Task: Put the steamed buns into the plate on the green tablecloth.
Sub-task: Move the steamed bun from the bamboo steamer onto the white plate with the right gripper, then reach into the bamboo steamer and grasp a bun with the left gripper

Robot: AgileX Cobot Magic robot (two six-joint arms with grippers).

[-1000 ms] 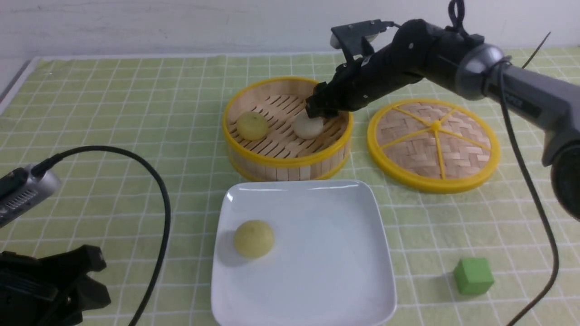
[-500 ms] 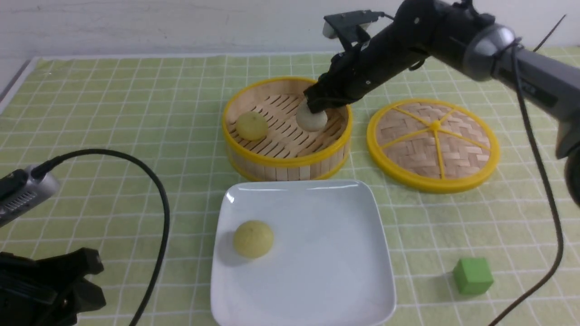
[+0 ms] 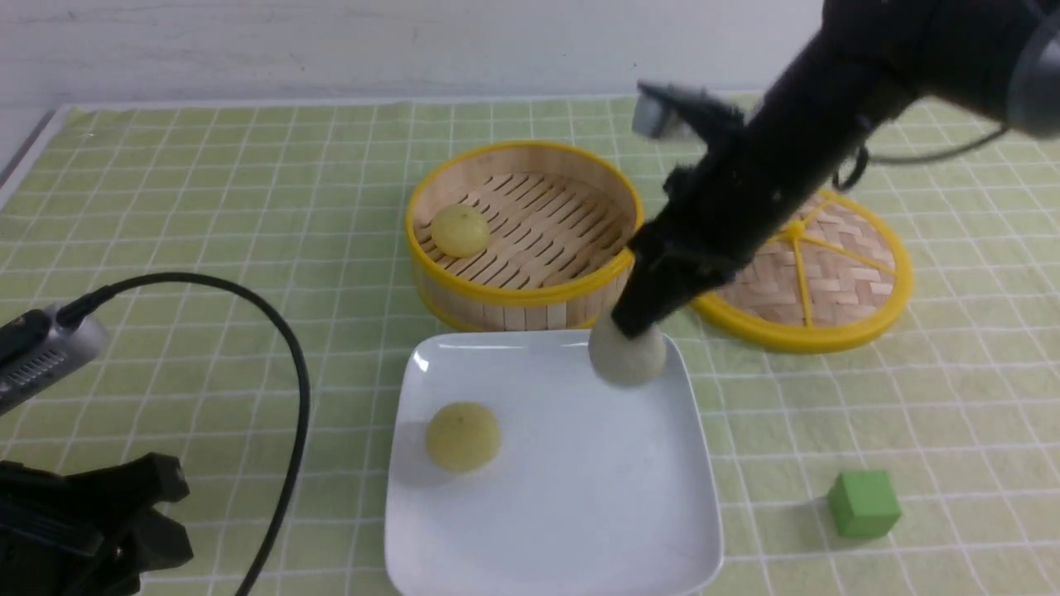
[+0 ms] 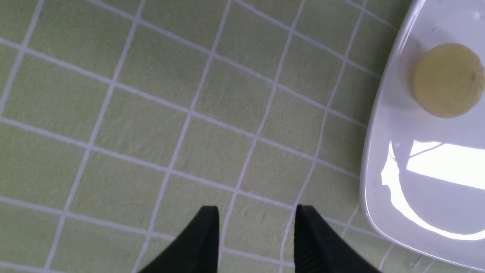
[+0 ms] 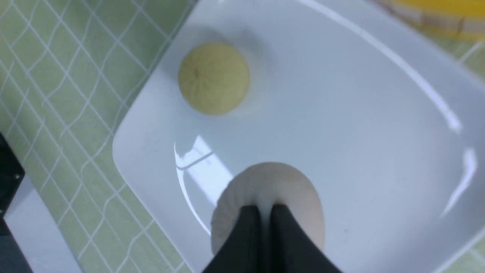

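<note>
Greyish dome bun (image 3: 627,354) pinched in right hand (image 5: 266,209); left hand (image 4: 257,211) wide; glossy plate (image 3: 555,497).

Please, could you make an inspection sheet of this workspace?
Surface: green tablecloth, white grid, no spill seen
Job's things: one yellow bun on the white plate; another in the steamer; greyish bun in the right gripper
Clutter: woven lid, green cube
Grippers: right closed on bun; left open, empty
Cables: black, looping by left arm
Surroundings: pale wall
</note>
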